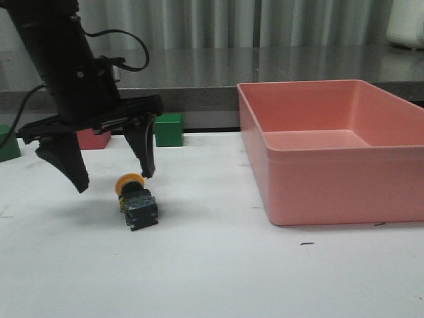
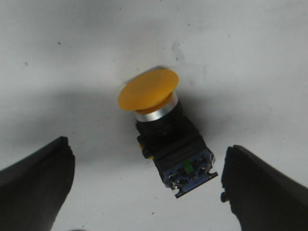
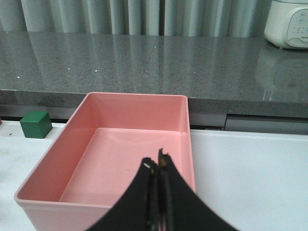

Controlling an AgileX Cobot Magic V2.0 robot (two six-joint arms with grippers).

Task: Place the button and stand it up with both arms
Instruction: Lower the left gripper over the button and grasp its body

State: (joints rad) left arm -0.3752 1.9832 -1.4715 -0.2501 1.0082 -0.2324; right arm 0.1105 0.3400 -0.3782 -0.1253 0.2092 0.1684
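Lying on its side on the desk [image 1: 212, 278], the button [image 1: 136, 199] is straddled by the left arm's spread fingers [image 1: 147, 156]; the right fingers [image 3: 166, 192] are pressed together.

Button [image 2: 166, 132] lies on its side; gripper [image 2: 144, 187] spread wide around it
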